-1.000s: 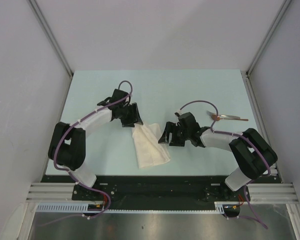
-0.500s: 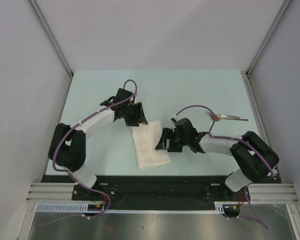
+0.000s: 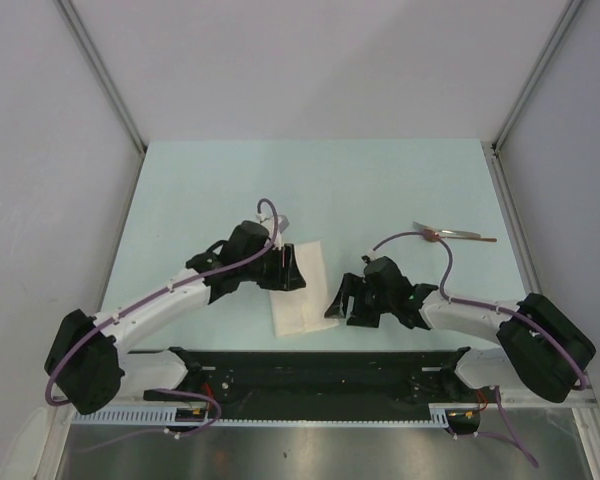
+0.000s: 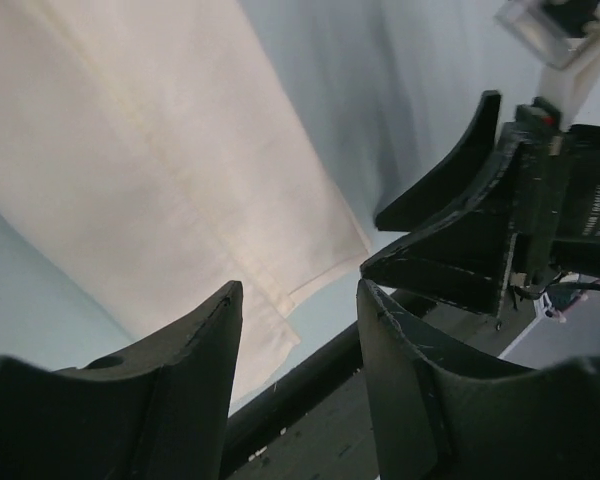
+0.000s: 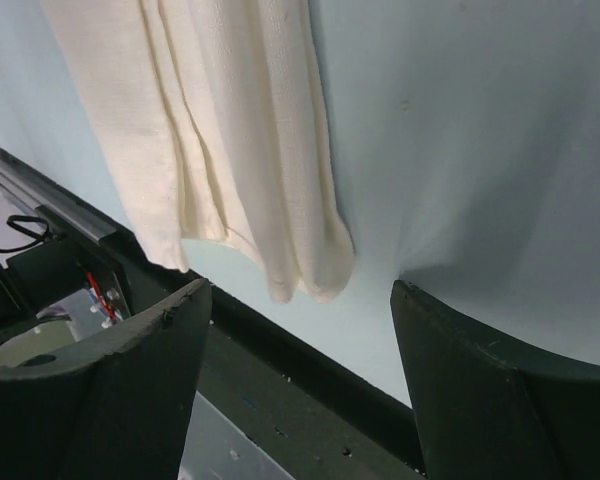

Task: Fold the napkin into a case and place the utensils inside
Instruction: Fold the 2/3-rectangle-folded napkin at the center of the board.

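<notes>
Folded napkin [image 3: 300, 312] lies as a long narrow strip on the table [image 3: 380, 190], near the front edge, between the two arms; left gripper [image 3: 290, 268] sits over its far end, jaws parted with nothing in them, held well above the cloth; right gripper [image 3: 338, 297] is just beside the strip's right edge, spread wide and empty; spoon [image 3: 458, 235] lies well apart, off to the right.
</notes>
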Motion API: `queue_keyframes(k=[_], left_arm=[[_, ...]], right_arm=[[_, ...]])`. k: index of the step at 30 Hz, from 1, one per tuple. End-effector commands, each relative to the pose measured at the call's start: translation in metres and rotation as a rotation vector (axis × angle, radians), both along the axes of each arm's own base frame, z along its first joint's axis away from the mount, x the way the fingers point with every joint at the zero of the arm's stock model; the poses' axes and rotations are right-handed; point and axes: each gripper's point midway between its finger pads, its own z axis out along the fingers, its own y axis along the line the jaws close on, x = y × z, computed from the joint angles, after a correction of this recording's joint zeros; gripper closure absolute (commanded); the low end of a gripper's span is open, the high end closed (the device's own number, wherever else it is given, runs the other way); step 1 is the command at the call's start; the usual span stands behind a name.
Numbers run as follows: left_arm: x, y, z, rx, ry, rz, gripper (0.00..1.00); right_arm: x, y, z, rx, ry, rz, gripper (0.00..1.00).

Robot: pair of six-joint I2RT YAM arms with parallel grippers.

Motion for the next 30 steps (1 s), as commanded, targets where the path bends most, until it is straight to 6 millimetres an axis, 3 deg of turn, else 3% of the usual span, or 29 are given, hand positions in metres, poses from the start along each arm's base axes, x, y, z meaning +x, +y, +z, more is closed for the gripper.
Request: queue_keyframes(k=[1,4,5,6,7,8,10,11,12,13,15,16,18,19,23,26,27,30], left_arm=[[0.011,-0.015,0.028,-0.015,-0.238,-0.019,0.45],[-0.006,-0.039,0.042,-0.045,-0.359,-0.053,0.38],[-0.016,-0.046,0.036,-0.038,-0.383,-0.069,0.34],[-0.020,-0.052,0.033,-0.039,-0.393,-0.083,0.19],[-0.023,-0.059,0.034,-0.040,-0.400,-0.092,0.19],[-0.027,-0.064,0.020,0.020,-0.395,-0.092,0.20],[-0.032,-0.073,0.015,0.089,-0.388,-0.109,0.24],[-0.036,-0.074,-0.007,0.199,-0.385,-0.103,0.30],[-0.036,-0.075,-0.013,0.247,-0.382,-0.101,0.33],[-0.035,-0.087,-0.007,0.261,-0.387,-0.097,0.36],[-0.038,-0.082,-0.034,0.411,-0.362,-0.082,0.40],[-0.036,-0.092,-0.028,0.417,-0.372,-0.076,0.41],[-0.040,-0.091,-0.047,0.522,-0.362,-0.085,0.44],[-0.038,-0.102,-0.037,0.519,-0.375,-0.075,0.43],[-0.048,-0.108,-0.043,0.618,-0.374,-0.087,0.41],[-0.060,-0.108,-0.058,0.678,-0.311,-0.095,0.37],[-0.062,-0.099,-0.062,0.735,-0.295,-0.101,0.36],[-0.061,-0.098,-0.060,0.778,-0.313,-0.069,0.30]], right_arm=[[0.005,-0.006,-0.005,0.013,0.041,-0.080,0.23],[0.007,-0.036,-0.010,-0.017,0.142,-0.233,0.23],[0.011,-0.050,-0.010,-0.031,0.170,-0.294,0.23],[0.015,-0.059,-0.009,-0.046,0.158,-0.330,0.22],[0.022,-0.064,0.000,-0.048,0.122,-0.346,0.22],[0.024,-0.077,0.007,-0.073,0.107,-0.384,0.20],[0.031,-0.105,0.016,-0.165,0.054,-0.445,0.19],[0.040,-0.124,0.020,-0.187,0.042,-0.510,0.18],[0.041,-0.134,0.021,-0.210,0.032,-0.504,0.18],[0.040,-0.144,0.021,-0.221,0.045,-0.521,0.17],[0.047,-0.161,0.027,-0.196,0.035,-0.541,0.17],[0.046,-0.165,0.027,-0.192,0.041,-0.541,0.17],[0.050,-0.173,0.032,-0.179,0.033,-0.553,0.17],[0.050,-0.176,0.032,-0.194,0.027,-0.537,0.17],[0.051,-0.177,0.032,-0.210,0.018,-0.516,0.17],[0.051,-0.173,0.030,-0.192,0.022,-0.496,0.17],[0.052,-0.172,0.030,-0.189,0.023,-0.494,0.17],[0.052,-0.169,0.027,-0.178,0.022,-0.483,0.17]])
